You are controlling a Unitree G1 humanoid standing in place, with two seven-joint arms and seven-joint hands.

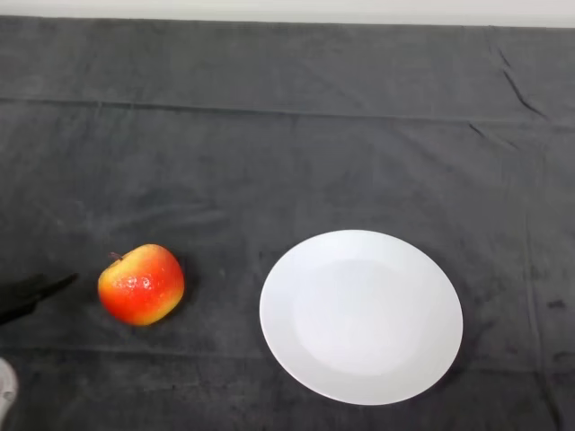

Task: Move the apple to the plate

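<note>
A red and yellow apple (141,284) sits on the dark cloth at the lower left, stem pointing to the back left. A white plate (361,314) lies to its right, a short gap away, with nothing on it. My left hand (34,293) comes in at the left edge. Its black fingers show; they are straight and point right toward the apple. Their tips stop a little left of the apple and do not touch it. The hand holds nothing.
The dark cloth (296,153) covers the whole table and has shallow creases. A pale strip (287,9) runs along the far edge. A bit of the silver-grey arm (5,388) shows at the lower left corner.
</note>
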